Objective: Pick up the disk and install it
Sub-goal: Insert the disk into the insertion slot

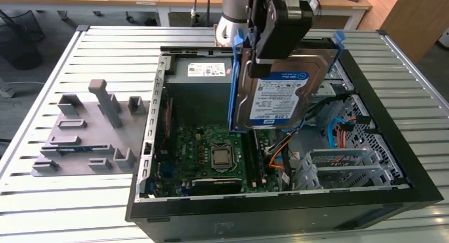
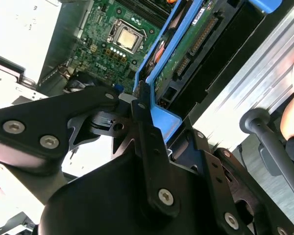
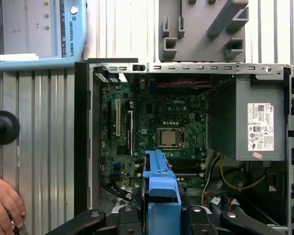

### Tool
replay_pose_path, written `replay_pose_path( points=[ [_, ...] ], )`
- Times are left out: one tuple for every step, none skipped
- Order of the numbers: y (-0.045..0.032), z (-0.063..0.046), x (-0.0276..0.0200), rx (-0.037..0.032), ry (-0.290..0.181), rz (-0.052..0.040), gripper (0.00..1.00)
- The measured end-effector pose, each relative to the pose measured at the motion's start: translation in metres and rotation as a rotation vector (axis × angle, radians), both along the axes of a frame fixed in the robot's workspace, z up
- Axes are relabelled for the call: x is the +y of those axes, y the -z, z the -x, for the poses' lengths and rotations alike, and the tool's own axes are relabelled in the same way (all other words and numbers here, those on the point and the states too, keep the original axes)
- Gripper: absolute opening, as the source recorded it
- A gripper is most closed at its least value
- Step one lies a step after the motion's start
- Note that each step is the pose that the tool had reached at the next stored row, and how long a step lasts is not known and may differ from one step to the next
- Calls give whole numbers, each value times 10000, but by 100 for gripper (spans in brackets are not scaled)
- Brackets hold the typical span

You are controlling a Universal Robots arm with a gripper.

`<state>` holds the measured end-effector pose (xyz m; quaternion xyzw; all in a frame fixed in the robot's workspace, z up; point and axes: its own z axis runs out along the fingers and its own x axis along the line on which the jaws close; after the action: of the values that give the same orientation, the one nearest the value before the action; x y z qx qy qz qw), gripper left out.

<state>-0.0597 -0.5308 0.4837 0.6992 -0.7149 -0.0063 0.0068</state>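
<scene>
Silver disk (image 1: 284, 98), blue-bracketed, hangs upright above open computer case (image 1: 281, 209); claw (image 1: 270, 64) pinching its upper end. Slatted metal counter (image 1: 56, 201) underneath. Person's hand (image 3: 2, 208) beside case.

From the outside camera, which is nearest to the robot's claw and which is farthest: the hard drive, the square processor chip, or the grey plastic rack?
1. The disk: clamped in the gripper, on edge above the open computer case.
2. The processor chip: lower down, inside the case.
3. The grey rack: outside the case, toward the exterior view's left.
</scene>
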Motion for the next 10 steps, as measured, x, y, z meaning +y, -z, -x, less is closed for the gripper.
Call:
replay_pose_path(
  points=[
    [3, -2, -20, 0, 0, 0, 36],
    [6, -5, -40, 1, -1, 1, 36],
    [9, -8, -57, 0, 0, 0, 36],
    [12, -14, -73, 1, 0, 1, 36],
    [15, -25, -83, 1, 1, 1, 36],
    [20, -42, -86, 0, 0, -1, 36],
    [23, -65, -88, 0, -1, -1, 36],
    [26, -88, -90, 0, -1, 0, 36],
    [29, -106, -92, 0, -1, 1, 36],
    [33, -118, -99, 1, -1, 3, 36]
  ],
)
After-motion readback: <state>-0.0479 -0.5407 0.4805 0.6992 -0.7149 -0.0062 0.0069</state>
